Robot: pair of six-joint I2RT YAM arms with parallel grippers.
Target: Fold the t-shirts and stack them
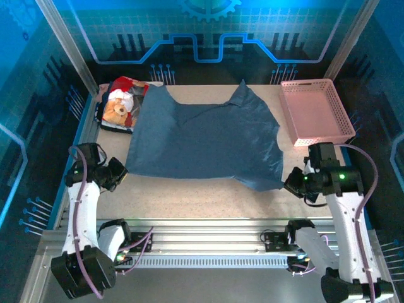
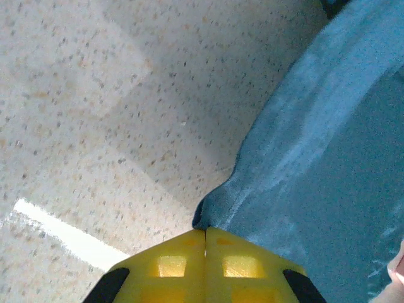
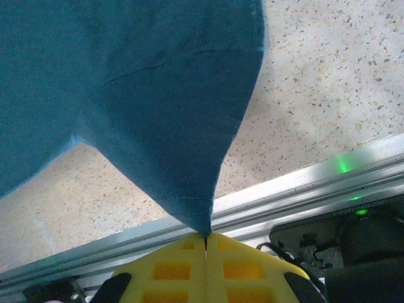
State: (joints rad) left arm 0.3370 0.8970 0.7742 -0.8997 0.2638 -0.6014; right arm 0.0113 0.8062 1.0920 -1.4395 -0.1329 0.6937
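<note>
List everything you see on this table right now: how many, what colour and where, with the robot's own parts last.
slate-blue t-shirt: one, dark blue, spread across the table's middle
red teddy-bear t-shirt: one, red with bear print, far-left corner
pink basket: one, pink lattice, far-right corner, nothing inside
table: one, speckled beige, under everything
left gripper: one, yellow fingers, shut on the slate-blue t-shirt's near-left corner
right gripper: one, yellow fingers, shut on its near-right corner

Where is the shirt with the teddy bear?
From above, the red teddy-bear shirt lies at the far-left corner of the table, beside the spread blue shirt, opposite the pink basket.
</note>
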